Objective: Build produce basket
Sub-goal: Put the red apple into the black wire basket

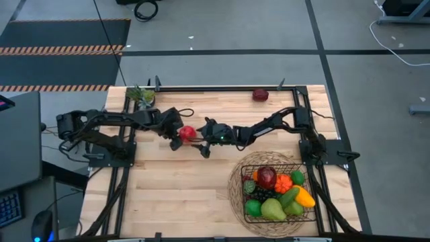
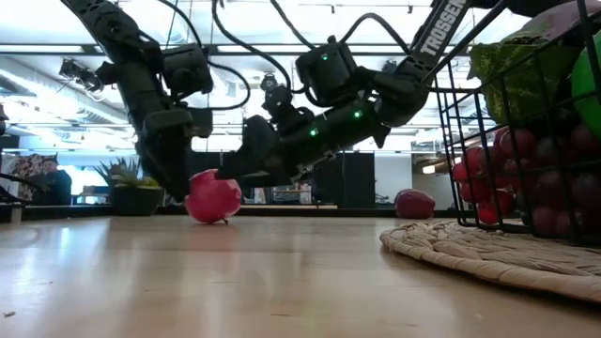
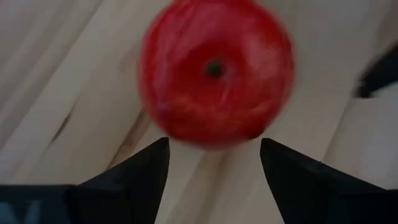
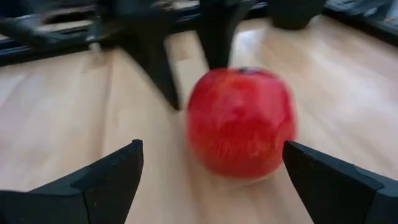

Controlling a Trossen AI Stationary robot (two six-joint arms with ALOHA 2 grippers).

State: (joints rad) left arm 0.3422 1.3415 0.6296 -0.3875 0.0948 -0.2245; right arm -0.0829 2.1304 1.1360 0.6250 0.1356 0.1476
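Observation:
A red apple [image 1: 187, 132] [image 2: 213, 197] rests on its base on the wooden table, near the middle. My left gripper [image 1: 179, 136] [image 3: 213, 148] slants down at it from the table's left, open, its fingertips right at the apple's [image 3: 214, 68] near rim. My right gripper [image 1: 203, 143] [image 4: 212, 149] comes low from the right, open wide, its two fingers either side of the apple [image 4: 239, 121] and short of it. The black wire basket [image 1: 243, 195] stands on a round woven mat [image 1: 234, 205] at the near right and holds several pieces of produce [image 1: 275, 191]. My left gripper's fingertips [image 3: 163, 146] end at the edge of the apple's side nearest them [image 3: 186, 138]. I cannot tell whether they touch it. The apple stands on the table, not lifted.
A dark red fruit [image 1: 261, 95] [image 2: 414, 203] lies at the table's far edge. A small green plant [image 1: 141, 95] sits at the far left corner. Bare wood [image 1: 175, 195] stretches from the apple to the near edge, left of the mat.

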